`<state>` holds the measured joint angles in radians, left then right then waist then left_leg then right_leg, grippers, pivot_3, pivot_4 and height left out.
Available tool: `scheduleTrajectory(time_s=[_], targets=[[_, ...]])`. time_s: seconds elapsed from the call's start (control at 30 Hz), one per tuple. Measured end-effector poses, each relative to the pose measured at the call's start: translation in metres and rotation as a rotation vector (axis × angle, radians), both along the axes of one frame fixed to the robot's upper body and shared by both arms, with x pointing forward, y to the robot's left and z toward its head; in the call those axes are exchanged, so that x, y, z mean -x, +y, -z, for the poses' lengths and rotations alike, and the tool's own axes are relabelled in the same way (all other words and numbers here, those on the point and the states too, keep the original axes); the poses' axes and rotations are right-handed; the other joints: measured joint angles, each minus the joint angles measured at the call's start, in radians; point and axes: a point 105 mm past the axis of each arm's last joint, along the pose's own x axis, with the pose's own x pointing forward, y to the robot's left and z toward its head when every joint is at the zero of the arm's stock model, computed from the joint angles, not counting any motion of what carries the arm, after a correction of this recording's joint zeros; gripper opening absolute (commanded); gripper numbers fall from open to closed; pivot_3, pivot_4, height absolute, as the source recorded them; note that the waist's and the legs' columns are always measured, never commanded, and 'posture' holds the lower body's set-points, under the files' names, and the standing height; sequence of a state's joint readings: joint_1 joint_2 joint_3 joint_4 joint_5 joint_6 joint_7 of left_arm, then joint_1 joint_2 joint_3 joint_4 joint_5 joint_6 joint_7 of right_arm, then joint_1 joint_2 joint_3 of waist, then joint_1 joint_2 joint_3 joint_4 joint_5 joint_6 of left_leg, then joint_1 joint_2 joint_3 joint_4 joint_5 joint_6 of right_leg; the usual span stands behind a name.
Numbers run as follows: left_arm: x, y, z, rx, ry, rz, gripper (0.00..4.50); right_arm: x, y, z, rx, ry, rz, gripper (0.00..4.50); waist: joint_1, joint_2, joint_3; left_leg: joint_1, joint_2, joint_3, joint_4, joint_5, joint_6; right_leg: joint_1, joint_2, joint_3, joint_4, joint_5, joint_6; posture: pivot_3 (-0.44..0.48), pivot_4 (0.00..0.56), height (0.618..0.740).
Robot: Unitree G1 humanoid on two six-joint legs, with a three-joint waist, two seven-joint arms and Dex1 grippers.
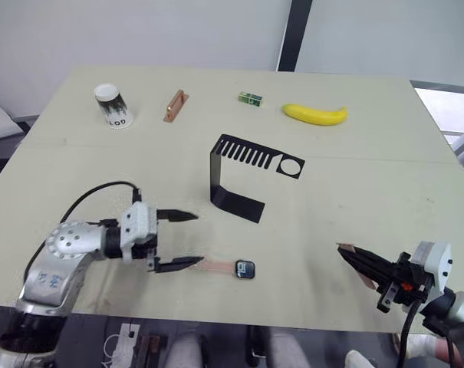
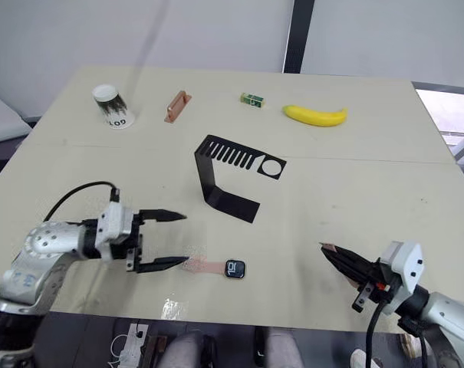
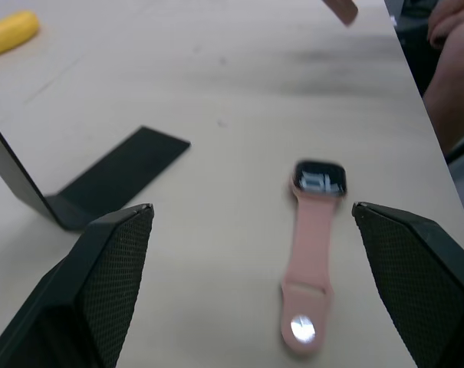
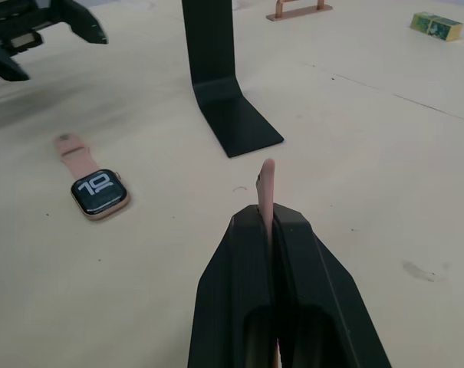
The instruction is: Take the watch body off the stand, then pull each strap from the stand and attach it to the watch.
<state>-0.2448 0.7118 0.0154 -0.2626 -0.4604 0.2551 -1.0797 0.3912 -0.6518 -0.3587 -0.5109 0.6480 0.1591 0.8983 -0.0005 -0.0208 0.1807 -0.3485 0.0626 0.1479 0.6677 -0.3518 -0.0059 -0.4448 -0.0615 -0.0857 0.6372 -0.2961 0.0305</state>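
Clamped between the fingers of the right end effector (image 4: pixel 271 230), the second strap (image 4: pixel 267 192) stands edgewise with its free end poking out ahead of the tips; held this way, its end is presented forward, probably for sliding into the watch body's open side. Watch body (image 4: pixel 99 192) lies face up on the bench (image 1: pixel 370 176), well ahead of the right end effector and to its left, digits "10" readable. One strap (image 3: pixel 308 261) is already joined to it and trails flat toward the left end effector (image 1: pixel 176 239), whose fingers are spread wide with the strap's far end just off the lower fingertip; the open stance reads as ready to pin or steady the watch, not yet gripping.

Stand (image 1: pixel 243 172) sits beyond the watch, about as near to both end effectors, top slots bare, foot flat on the bench. It does not lie on the line between the right end effector and the watch.

Far edge of the bench, well away: cup (image 1: pixel 113 106), copper-brown block (image 1: pixel 176 106), small green box (image 1: pixel 250 97), banana (image 1: pixel 316 114). None obstruct. A person's hand (image 3: pixel 450 38) shows beside the bench edge.
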Motion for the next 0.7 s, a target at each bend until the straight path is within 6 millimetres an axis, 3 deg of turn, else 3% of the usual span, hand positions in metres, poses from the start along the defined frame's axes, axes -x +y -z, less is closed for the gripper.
scheduleTrajectory(time_s=[0.1,0.27,0.57,0.7], targets=[[-0.004,-0.024,-0.003,0.009,0.035,0.071,4.47,0.001,0.013,0.003,-0.024,0.031,-0.051,0.0,-0.001,0.0,0.0,0.002,0.0,0.002,0.0,0.0,-0.001,0.0,0.001,0.002,0.001,0.0,0.0,0.0,0.15,0.74],[0.005,-0.057,0.018,-0.07,0.099,0.19,4.47,0.001,0.029,0.002,-0.038,0.043,-0.116,0.0,-0.002,0.0,0.0,0.005,0.0,0.005,0.0,0.001,-0.001,0.0,0.002,0.006,0.002,0.0,0.0,0.0,0.15,0.74],[0.024,-0.062,0.051,-0.203,0.117,0.192,4.47,0.002,0.035,0.004,-0.043,0.056,-0.131,0.0,0.0,0.0,0.0,0.007,0.0,0.007,0.0,0.001,-0.001,0.001,0.002,0.009,0.004,0.0,0.0,0.0,0.15,0.74],[0.02,-0.061,0.06,-0.256,0.079,0.138,4.47,0.006,0.036,0.006,-0.024,0.061,-0.142,0.0,0.0,0.0,0.0,0.008,0.0,0.007,0.0,0.001,-0.001,0.002,0.002,0.009,0.005,0.0,0.0,0.0,0.15,0.74]])
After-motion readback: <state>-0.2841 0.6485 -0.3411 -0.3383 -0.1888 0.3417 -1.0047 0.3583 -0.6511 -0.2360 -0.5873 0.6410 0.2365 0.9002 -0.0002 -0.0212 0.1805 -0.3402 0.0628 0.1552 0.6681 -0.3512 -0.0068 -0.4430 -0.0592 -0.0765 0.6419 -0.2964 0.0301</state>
